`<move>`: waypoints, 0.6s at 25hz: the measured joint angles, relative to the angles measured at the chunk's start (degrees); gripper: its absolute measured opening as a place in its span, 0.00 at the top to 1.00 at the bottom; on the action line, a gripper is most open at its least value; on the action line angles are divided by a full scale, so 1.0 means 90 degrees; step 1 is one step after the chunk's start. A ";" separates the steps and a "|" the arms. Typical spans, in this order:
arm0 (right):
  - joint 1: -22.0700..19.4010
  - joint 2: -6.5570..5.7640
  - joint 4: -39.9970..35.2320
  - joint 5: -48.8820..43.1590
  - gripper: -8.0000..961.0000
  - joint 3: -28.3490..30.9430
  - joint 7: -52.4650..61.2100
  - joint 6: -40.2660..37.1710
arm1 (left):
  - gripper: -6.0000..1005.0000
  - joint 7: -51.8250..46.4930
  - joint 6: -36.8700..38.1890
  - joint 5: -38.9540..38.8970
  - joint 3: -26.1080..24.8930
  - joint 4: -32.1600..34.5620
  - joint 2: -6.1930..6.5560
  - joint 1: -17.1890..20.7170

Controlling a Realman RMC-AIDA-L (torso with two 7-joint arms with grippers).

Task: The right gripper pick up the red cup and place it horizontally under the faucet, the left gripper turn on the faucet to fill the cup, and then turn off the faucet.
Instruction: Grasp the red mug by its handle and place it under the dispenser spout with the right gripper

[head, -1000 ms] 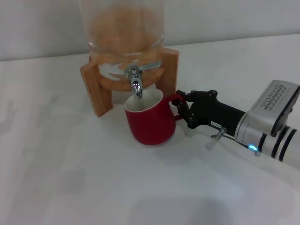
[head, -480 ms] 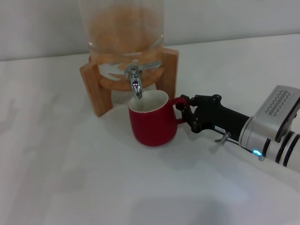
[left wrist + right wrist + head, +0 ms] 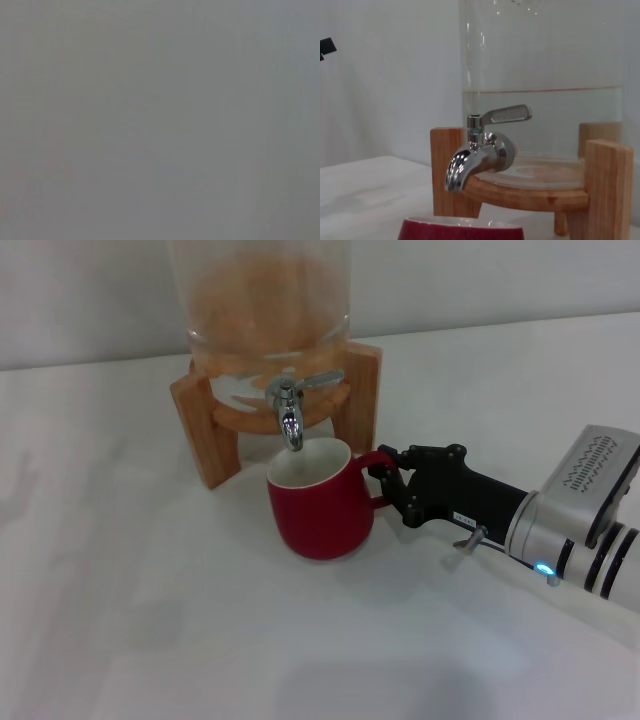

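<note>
White table point(image 3: 120, 570): red cup point(image 3: 320, 505) shifted left under faucet point(image 3: 290, 415); right pincer point(image 3: 385, 478) clamped on handle.

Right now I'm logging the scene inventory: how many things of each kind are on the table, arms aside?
Red cup: 1
Glass dispenser with faucet: 1
Wooden stand: 1
Total: 3
The right gripper holds the cup's handle.

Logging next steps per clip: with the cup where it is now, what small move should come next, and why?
Probably release the handle and back away: the right gripper grips the red cup, which stands upright with its mouth under the faucet. The left gripper is not in view.
</note>
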 joint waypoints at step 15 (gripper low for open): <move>0.0063 0.0016 -0.0004 0.0015 0.85 0.0000 -0.0002 0.0070 | 0.12 0.0000 0.0000 0.0000 0.0000 -0.0024 0.0000 -0.0071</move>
